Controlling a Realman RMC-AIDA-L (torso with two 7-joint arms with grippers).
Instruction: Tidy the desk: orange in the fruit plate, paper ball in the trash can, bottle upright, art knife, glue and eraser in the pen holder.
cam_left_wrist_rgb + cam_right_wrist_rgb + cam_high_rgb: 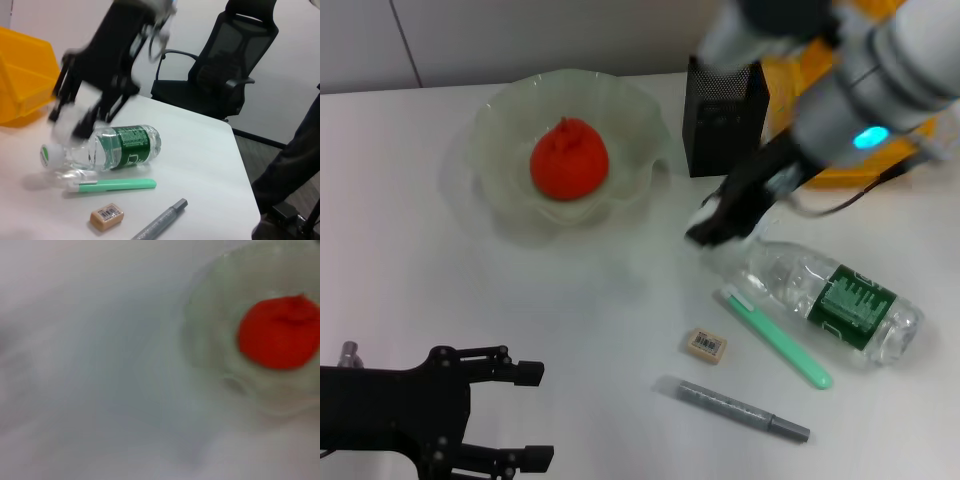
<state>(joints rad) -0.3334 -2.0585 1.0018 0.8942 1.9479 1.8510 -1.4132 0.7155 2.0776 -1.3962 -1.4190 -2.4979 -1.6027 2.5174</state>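
Head view: the orange (569,159) sits in the fruit plate (510,120). The bottle (825,297) lies on its side on the desk (410,270). The right gripper (718,222) hangs at the bottle's cap end; its jaws are partly open. The left gripper (532,415) hangs above the desk near the front edge, jaws apart, holding nothing. The eraser (705,344), green art knife (775,336) and grey glue (735,407) lie beside the bottle. The pen holder (723,118) stands behind.

Left wrist view: bottle (107,147), art knife (112,185), eraser (106,216) and glue (160,221) lie close together.

Right wrist view: orange (278,333) in plate (210,335).
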